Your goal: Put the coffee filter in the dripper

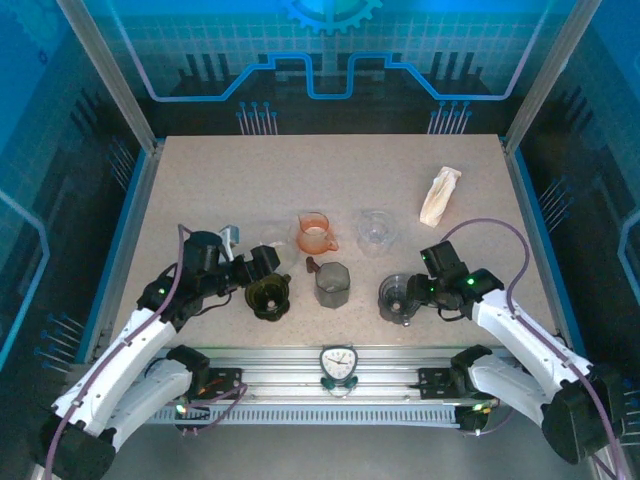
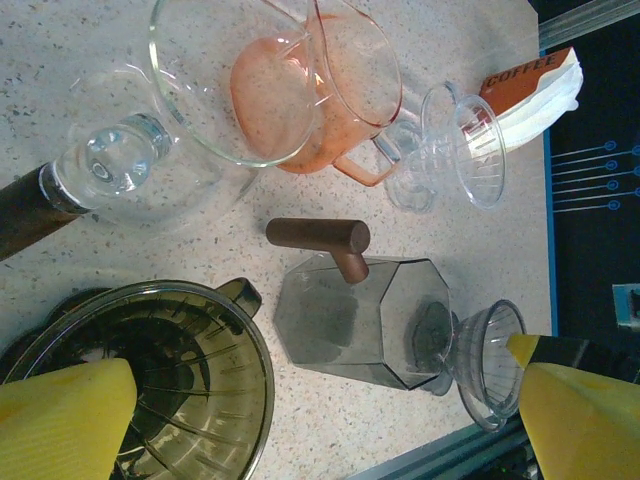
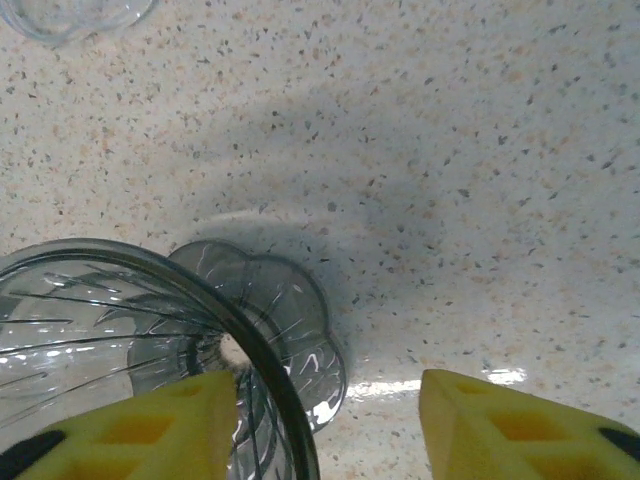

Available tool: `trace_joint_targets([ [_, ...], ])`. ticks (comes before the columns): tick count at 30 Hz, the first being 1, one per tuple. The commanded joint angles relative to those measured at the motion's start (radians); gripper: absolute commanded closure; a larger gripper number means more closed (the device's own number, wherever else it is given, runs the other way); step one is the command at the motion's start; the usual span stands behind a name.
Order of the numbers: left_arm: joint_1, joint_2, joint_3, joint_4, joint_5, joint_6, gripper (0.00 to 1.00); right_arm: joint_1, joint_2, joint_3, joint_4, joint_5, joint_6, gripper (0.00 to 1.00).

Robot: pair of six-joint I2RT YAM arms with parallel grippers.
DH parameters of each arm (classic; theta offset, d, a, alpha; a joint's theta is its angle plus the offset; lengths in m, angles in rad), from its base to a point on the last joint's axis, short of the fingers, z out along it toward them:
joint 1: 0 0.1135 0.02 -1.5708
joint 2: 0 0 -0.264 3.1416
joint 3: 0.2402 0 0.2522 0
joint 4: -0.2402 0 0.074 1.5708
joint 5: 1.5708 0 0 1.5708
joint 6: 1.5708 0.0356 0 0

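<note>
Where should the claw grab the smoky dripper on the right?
Pinch the thin rim of the smoky dripper from above, on the side facing the right claw. It stands upright, cone open upward, so one finger fits inside and one outside.

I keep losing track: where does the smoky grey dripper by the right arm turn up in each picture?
Top external: grey dripper, lower middle-right, right of the grey cup.
Left wrist: bottom right, just past that cup.
Right wrist: bottom left, close up.
Shared landmark: the speckled table under it.
</note>
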Motion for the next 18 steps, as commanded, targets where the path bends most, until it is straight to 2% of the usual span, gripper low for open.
trace_joint_targets([
  [1, -0.009, -0.012, -0.005, 0.008, -0.024, 0.014, 0.01, -0.022, 0.004, -0.026, 0.054, -0.078, -0.001, 0.52],
  [6, -0.009, -0.013, -0.005, 0.006, -0.033, 0.009, 0.01, -0.030, 0.004, -0.039, 0.078, -0.102, -0.007, 0.65],
  [14, -0.008, -0.013, -0.002, -0.007, -0.032, 0.003, 0.01, -0.033, 0.000, -0.018, 0.067, -0.106, -0.043, 0.93],
  [18, -0.009, -0.015, 0.003, -0.010, -0.032, 0.002, 0.01, -0.032, -0.009, 0.024, 0.044, -0.116, -0.063, 1.00],
])
